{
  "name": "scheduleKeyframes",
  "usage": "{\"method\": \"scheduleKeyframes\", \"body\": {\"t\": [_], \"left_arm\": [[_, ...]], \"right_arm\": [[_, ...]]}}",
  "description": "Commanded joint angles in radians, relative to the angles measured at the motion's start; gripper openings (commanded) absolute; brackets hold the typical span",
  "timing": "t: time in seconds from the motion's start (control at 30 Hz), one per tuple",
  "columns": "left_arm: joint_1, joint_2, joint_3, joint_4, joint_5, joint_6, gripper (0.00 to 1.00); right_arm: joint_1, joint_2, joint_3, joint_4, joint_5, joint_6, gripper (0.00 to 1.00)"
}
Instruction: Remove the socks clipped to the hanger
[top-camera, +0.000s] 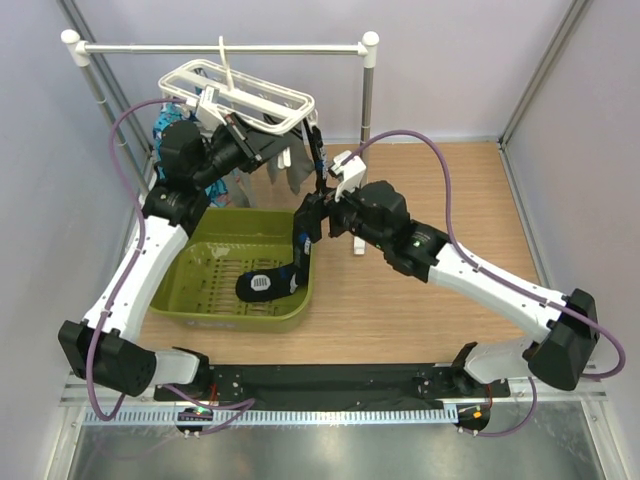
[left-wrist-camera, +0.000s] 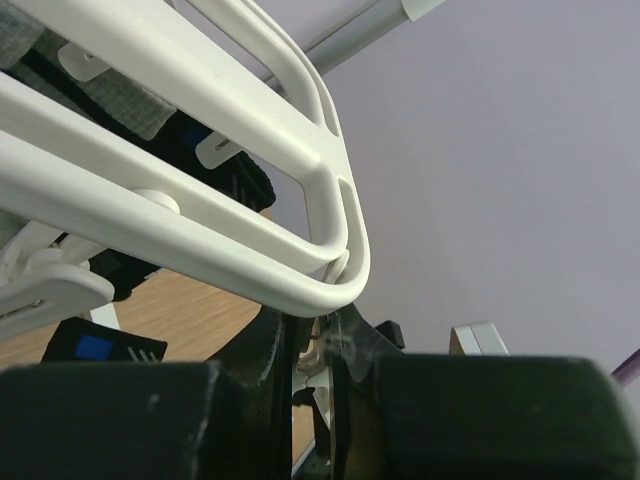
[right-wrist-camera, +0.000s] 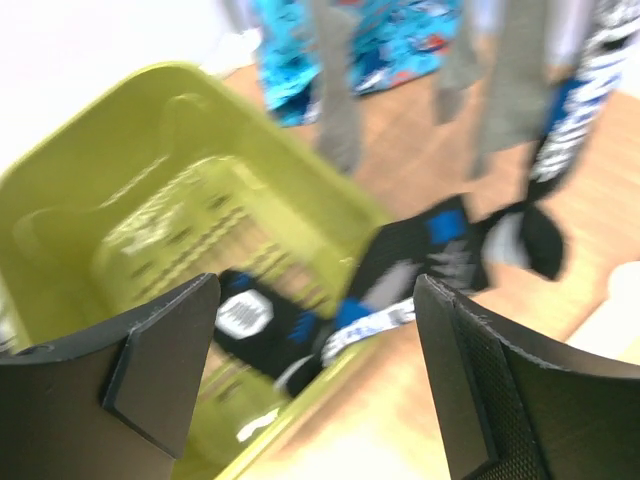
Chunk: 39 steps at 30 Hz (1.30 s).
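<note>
Overhead view: the white plastic grid hanger (top-camera: 255, 95) hangs by its hook from the white pole rail (top-camera: 150, 46) at the far side. The left gripper (top-camera: 280, 137) is raised to the hanger's right end. The right gripper (top-camera: 303, 225) sits lower, over the right wall of the yellow-green plastic basket (top-camera: 200, 310) on the wooden table (top-camera: 430, 310).

Only the overhead view shows both arms together. A black sock with white and blue marks (top-camera: 268, 283) lies draped over the basket's right wall, just near of the right gripper. Grey socks (top-camera: 292, 172) hang beneath the hanger.

Left wrist view: a rounded corner of the hanger sits just above the left gripper's tips. The dark fingers (left-wrist-camera: 270, 350) stand close, with a narrow gap. Cannot tell if anything is pinched there.

Right wrist view (blurred): the right gripper's fingers (right-wrist-camera: 160, 370) are spread wide and hold nothing. The black sock and the basket rim lie below the gap.
</note>
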Motion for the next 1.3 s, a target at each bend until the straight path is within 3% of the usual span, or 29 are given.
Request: {"method": "scheduleKeyframes", "body": {"t": [0.0,0.27,0.6,0.83,1.0,1.13,1.27], "left_arm": [[0.011,-0.046,0.014,-0.034,-0.020,0.034,0.02],[0.016,-0.072,0.008,-0.058,-0.028,0.048,0.02],[0.017,-0.059,0.006,-0.052,-0.026,0.048,0.01],[0.016,-0.055,0.011,-0.046,-0.035,0.048,0.00],[0.016,-0.055,0.006,-0.040,-0.034,0.050,0.00],[0.017,-0.052,0.005,-0.037,-0.035,0.047,0.00],[0.016,-0.050,0.003,-0.034,-0.034,0.045,0.00]], "right_arm": [[-0.012,0.055,0.009,0.069,0.135,-0.125,0.87],[-0.081,0.196,0.017,0.265,0.151,-0.179,0.88],[-0.092,0.074,-0.015,0.112,0.031,0.096,0.81],[-0.092,0.144,0.018,-0.003,0.120,0.255,0.81],[-0.092,0.178,0.006,0.016,0.128,0.338,0.80],[-0.092,0.193,-0.009,0.054,0.146,0.355,0.73],[-0.092,0.198,-0.014,0.111,0.129,0.343,0.47]]}}
